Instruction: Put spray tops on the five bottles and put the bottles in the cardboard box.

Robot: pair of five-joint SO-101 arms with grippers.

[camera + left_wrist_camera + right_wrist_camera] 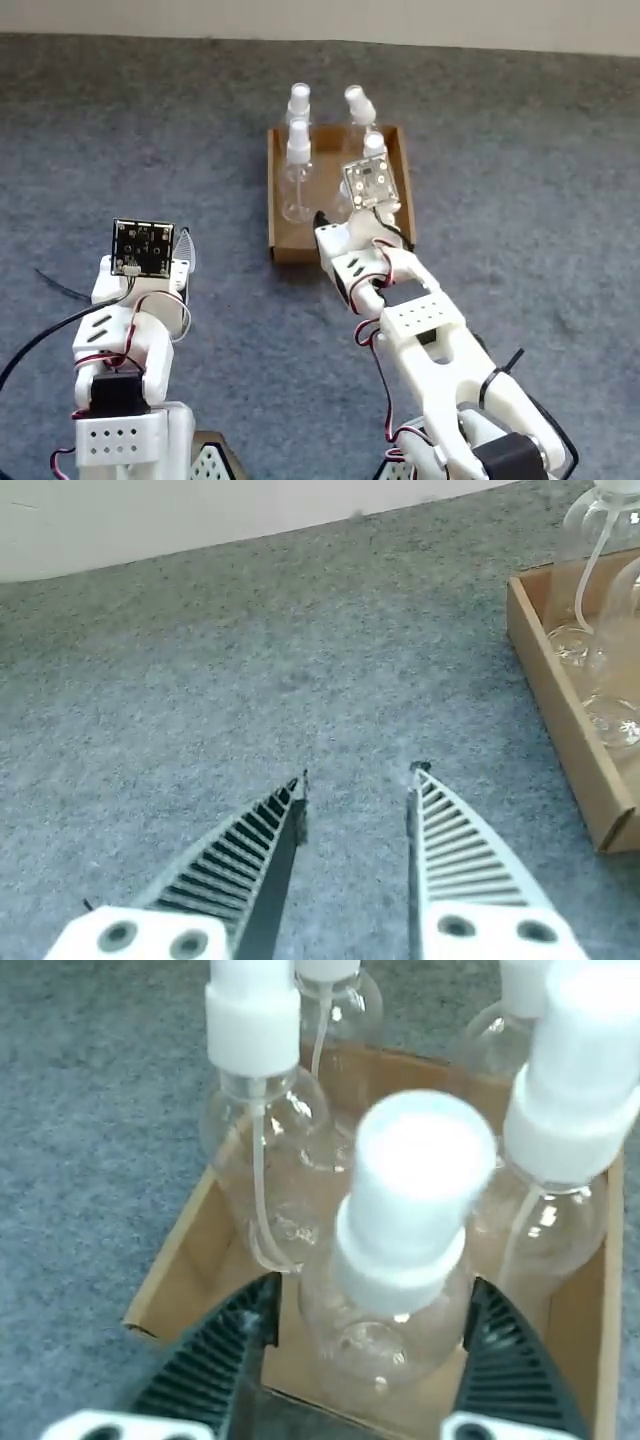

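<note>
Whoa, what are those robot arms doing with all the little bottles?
They are packing spray bottles. The right hand is at the near end of the cardboard box, around a clear bottle that has its white spray top on. Four more bottles with tops stand just past it, in the box or at its far end. The left hand is open and holds nothing, over the grey carpet beside the box.
</note>
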